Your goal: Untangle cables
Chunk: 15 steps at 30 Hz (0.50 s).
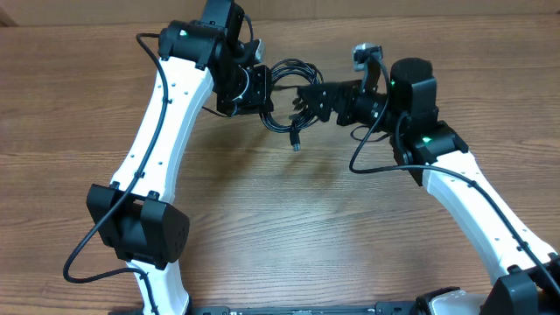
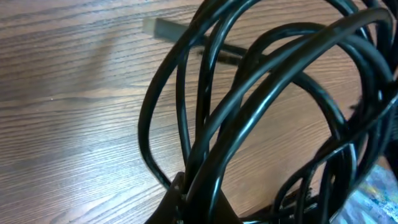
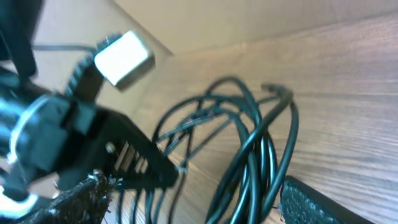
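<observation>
The cables (image 1: 285, 80) are a bundle of thin black loops held up off the wooden table between my two grippers. My left gripper (image 1: 260, 92) is shut on several strands at the bundle's left side; in the left wrist view its fingers (image 2: 199, 208) pinch the cords (image 2: 249, 93). One plug end (image 1: 296, 144) hangs in the air above the table and also shows in the left wrist view (image 2: 159, 28). My right gripper (image 1: 306, 102) is open at the bundle's right side. In the right wrist view its fingers (image 3: 193, 196) straddle the hanging loops (image 3: 255, 143) without closing.
The wooden table (image 1: 262, 227) spreads in front of both arms. The left gripper's body (image 3: 134, 158) and its white camera block (image 3: 123, 56) sit close in front of the right fingers. The table's far edge meets a wall (image 3: 205, 25) behind.
</observation>
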{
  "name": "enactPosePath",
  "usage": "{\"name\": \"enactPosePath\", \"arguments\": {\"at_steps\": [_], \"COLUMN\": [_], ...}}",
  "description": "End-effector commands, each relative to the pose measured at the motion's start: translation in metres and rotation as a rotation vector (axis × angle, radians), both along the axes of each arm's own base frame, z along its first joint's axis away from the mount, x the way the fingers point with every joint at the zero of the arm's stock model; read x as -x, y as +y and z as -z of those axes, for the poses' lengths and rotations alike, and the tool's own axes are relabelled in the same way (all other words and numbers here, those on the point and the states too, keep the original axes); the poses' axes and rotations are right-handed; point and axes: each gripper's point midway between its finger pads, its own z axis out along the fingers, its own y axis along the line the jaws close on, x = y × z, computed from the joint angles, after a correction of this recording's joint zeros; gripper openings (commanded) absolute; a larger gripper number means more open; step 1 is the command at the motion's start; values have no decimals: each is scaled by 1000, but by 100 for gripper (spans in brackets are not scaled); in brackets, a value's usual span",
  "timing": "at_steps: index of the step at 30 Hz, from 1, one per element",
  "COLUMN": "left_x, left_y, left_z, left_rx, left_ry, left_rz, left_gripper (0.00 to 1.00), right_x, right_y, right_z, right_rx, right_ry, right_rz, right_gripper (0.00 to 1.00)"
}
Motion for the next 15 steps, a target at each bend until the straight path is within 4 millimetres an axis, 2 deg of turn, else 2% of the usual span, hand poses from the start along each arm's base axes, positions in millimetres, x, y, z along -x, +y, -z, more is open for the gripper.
{"name": "enactPosePath", "arguments": {"at_steps": [1, 15], "left_x": [4, 6], "left_y": [-4, -7], "left_z": [-21, -22], "left_rx": [26, 28], "left_ry": [-54, -55], "left_rz": [31, 37], "left_gripper": [4, 4], "right_x": [-5, 0], "right_y": [0, 9], "right_z": [-18, -1], "right_rx": [-64, -12], "right_ry": [19, 68], "right_rz": [30, 61], "right_gripper": [86, 82]}}
